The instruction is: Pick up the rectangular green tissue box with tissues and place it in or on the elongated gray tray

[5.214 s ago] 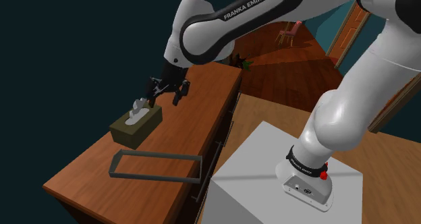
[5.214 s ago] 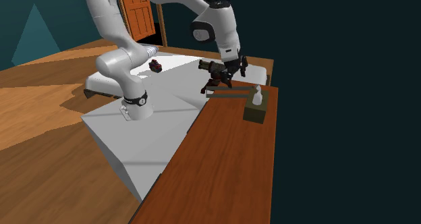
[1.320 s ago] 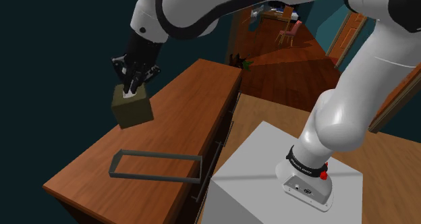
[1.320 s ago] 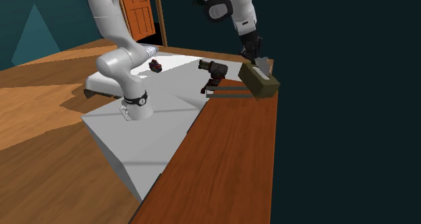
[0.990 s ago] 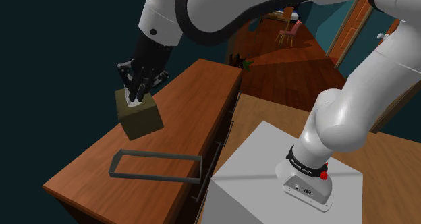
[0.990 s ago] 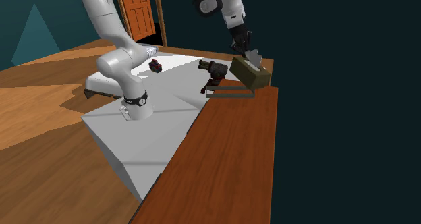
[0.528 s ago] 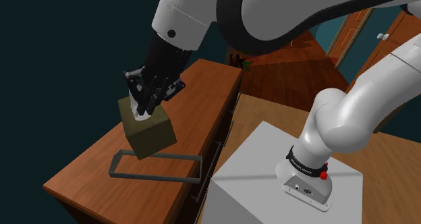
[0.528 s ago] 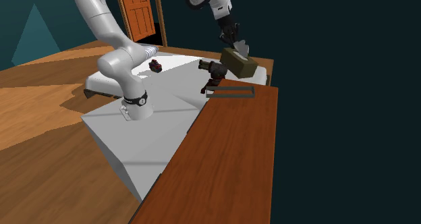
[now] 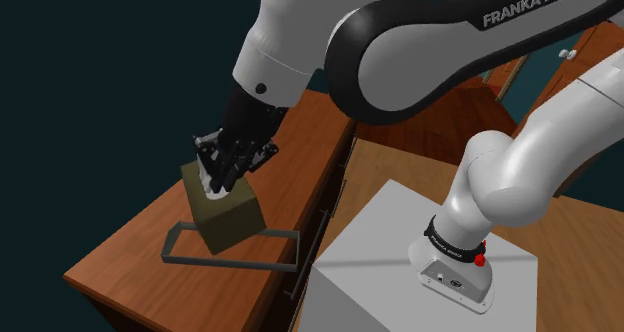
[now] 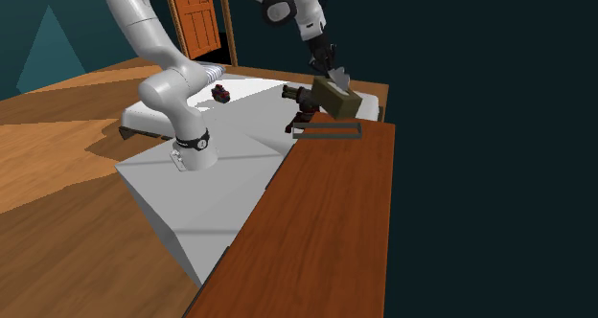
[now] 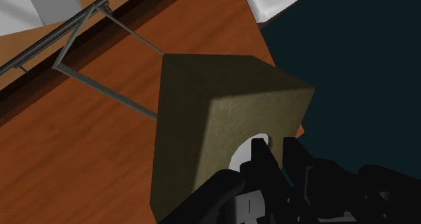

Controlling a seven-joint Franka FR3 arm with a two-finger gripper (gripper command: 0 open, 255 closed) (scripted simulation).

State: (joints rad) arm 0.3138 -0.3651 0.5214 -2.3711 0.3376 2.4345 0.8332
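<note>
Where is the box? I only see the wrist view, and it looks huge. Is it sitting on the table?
Observer: No. In the second exterior view the box hangs in the air, clear of the table.
Operator: Is it straight?
Observer: No. The shoulder view shows it tilted, with one corner pointing down.
Operator: Is the tray close?
Observer: Yes. The shoulder view shows the whole long tray, and the box appears to hang over its end toward that view's left.
</note>
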